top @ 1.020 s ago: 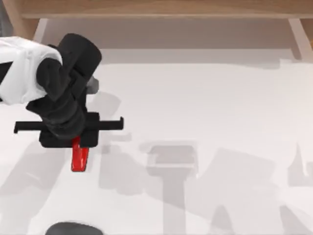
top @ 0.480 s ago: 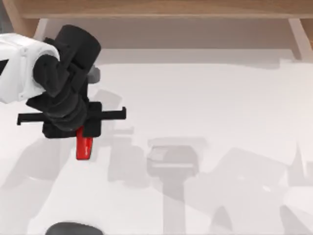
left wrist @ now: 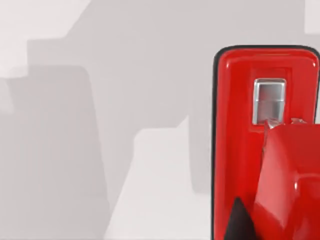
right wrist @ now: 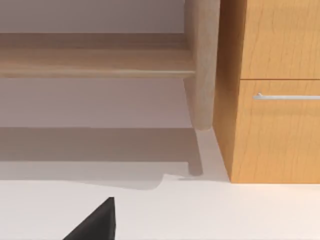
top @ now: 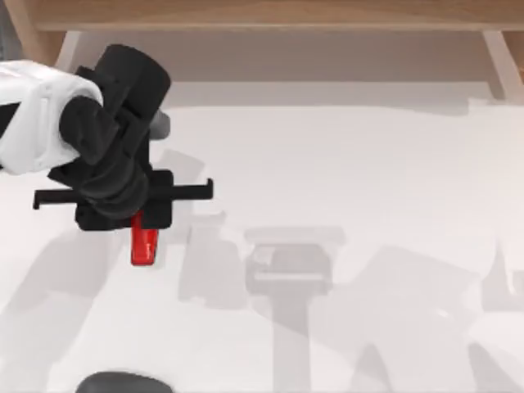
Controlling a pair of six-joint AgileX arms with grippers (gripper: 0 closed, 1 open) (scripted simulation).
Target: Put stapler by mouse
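Left gripper [top: 141, 223] is clamped on the red stapler [top: 145, 246], holding it over the white worktop [top: 344, 164] at its left side. Well apart, the dark mouse [top: 123, 382] sits at the worktop's near edge, below the stapler.

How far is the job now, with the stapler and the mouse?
Done: the left gripper has the stapler in its grasp, at the table's left side. In hand: carrying it, apart from the mouse at the top view's bottom edge. Left: bring it down beside the mouse and let go.
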